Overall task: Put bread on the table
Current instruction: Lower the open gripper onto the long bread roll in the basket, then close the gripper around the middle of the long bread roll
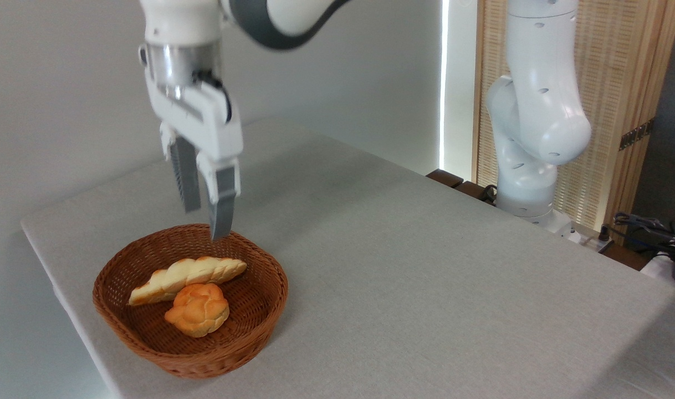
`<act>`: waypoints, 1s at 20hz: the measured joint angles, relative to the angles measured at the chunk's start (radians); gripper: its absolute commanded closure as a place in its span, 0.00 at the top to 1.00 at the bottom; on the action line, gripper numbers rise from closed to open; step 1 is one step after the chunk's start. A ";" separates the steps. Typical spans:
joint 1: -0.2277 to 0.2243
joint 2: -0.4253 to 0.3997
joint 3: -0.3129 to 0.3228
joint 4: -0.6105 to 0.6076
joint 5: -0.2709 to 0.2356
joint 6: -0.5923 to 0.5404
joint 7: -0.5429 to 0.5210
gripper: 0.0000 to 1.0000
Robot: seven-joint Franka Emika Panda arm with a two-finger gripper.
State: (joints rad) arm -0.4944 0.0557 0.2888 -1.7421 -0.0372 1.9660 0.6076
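The bread [188, 278] lies in the wicker basket [243, 332], below the hand [206, 221], touching a small orange bun [197, 310]. The hand hangs over the basket's far rim, fingers wide open, empty. Reaching looks to be the step; next, descend, straddle the loaf, lift it to the desk [426, 266].

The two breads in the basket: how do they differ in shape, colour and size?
The bread is long, braided and pale golden with tapered ends; the bun is small, round, knotted and deeper orange. The bread is clearly longer than the bun. The bread lies slanted across the basket, behind the bun, which sits nearer the camera. Both lie inside the basket, touching or nearly so, and the pincer holds neither.
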 measured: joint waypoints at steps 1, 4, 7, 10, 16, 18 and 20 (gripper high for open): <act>-0.001 0.023 -0.001 -0.005 0.000 0.028 0.000 1.00; -0.010 0.098 -0.011 -0.008 0.000 0.096 0.000 1.00; -0.016 0.157 -0.028 -0.007 0.000 0.159 0.000 1.00; -0.018 0.192 -0.044 -0.007 0.000 0.197 0.000 1.00; -0.019 0.197 -0.087 -0.002 0.000 0.198 0.000 1.00; -0.021 0.197 -0.099 -0.002 0.000 0.198 0.000 1.00; -0.022 0.197 -0.103 -0.002 0.000 0.198 0.000 0.91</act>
State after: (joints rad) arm -0.5159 0.2525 0.1856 -1.7439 -0.0373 2.1643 0.6077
